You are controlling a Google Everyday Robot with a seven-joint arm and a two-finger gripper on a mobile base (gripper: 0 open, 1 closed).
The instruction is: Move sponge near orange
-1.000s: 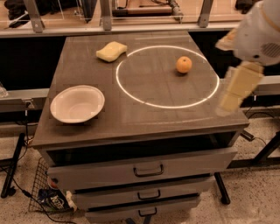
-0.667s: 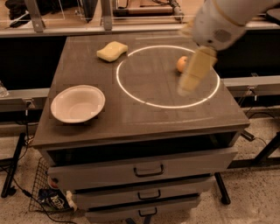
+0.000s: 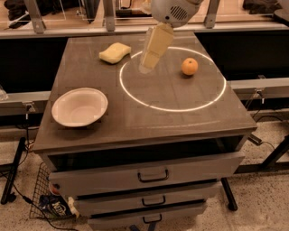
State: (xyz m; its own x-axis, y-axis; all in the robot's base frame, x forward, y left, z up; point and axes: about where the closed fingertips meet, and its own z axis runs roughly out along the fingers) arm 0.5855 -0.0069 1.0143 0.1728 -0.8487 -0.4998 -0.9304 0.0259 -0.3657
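Noted a white bowl (image 3: 90, 101) upright on the front left of the tabletop (image 3: 149, 124), showing only its bare inside. Counted three drawers (image 3: 149, 173) with handles below. Saw the top one standing slightly out under a dark gap and could not make out anything within. Spotted a wire basket (image 3: 43, 198) on the floor at the lower left, holding a dark packet (image 3: 54, 208) with pale lettering too blurred to read. Found the sponge (image 3: 114, 53) lying at the back left of the tabletop, just outside the lit ring (image 3: 174, 109) and well apart from the orange (image 3: 189, 66). Found the orange inside the ring, near its back right edge. Saw the gripper (image 3: 148, 65) hanging tilted over the ring's back left part, between sponge and orange, nearer the sponge and touching neither. Found it fully open. Lost the arm (image 3: 174, 11) past the top edge, with only a white housing and its grille left in view.
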